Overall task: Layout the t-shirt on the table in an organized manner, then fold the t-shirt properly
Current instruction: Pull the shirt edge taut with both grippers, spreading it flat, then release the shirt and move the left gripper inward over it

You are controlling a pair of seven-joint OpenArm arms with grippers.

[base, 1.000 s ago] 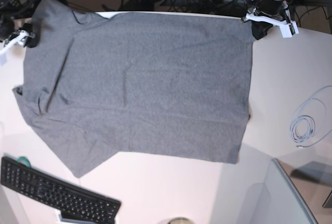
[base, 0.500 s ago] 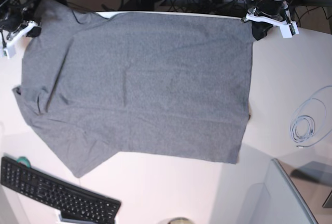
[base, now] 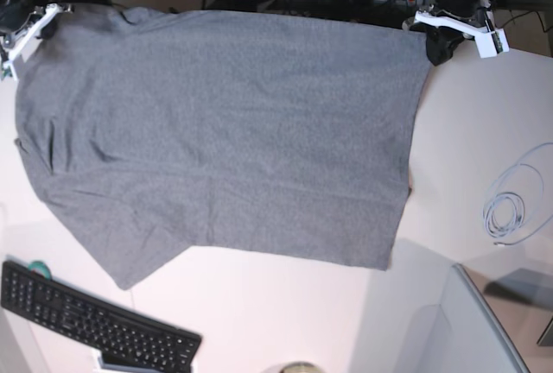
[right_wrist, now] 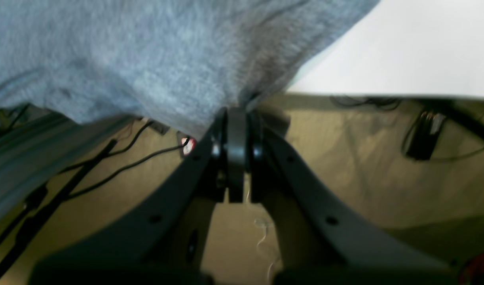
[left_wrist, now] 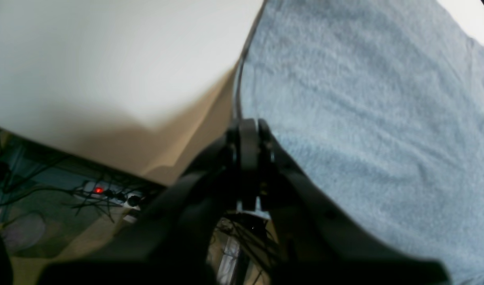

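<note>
The t-shirt is a plain heather-grey knit, spread wide and mostly flat over the white table, with soft creases near its left side and one sleeve corner pointing toward the black keyboard; its far edge hangs over the table's back rim; the left gripper is clenched on the shirt's far corner at the hem; the right gripper is pinched on the opposite far corner, fabric bunching into its closed tips

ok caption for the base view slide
Both arms pinch the grey t-shirt by its far corners, stretched across the white table.
</note>
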